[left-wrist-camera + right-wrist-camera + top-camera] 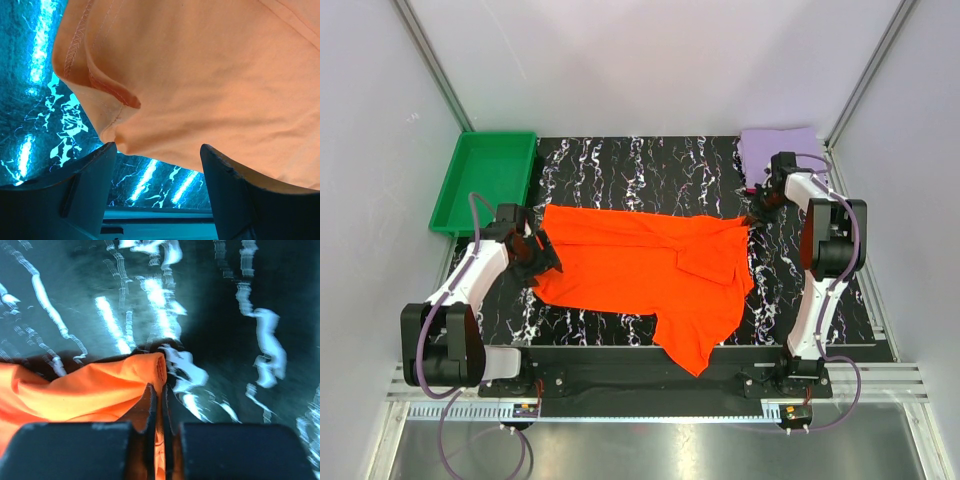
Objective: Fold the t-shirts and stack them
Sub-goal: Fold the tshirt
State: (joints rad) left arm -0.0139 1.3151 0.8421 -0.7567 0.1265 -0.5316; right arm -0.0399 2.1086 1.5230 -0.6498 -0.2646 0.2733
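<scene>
Black fingers (150, 405) of the right gripper (161, 390) fill the bottom of the right wrist view, pressed almost together with a bunched fold of the orange-red t-shirt (75, 395) pinched between them. From above, this right gripper (757, 212) sits at the shirt's 2 o'clock corner.

In the left wrist view the left gripper (157, 155) has its two fingers standing wide apart with nothing clamped. A stitched hem of the orange-red t-shirt (200, 75) lies just beyond the tips, toward 12 o'clock. Its lower edge may brush the right-hand finger, though the angle leaves that unclear. From above, the left gripper (542, 255) is at the shirt's 9 o'clock edge.

The orange-red t-shirt (640, 255) is spread across the middle of the black marbled table (620, 165), creased, with one part trailing toward 6 o'clock over the near edge. A folded lavender t-shirt (775, 145) rests at the table's 1 o'clock corner. A green plastic tray (470, 185) sits at 10 o'clock, beside the far left corner.
</scene>
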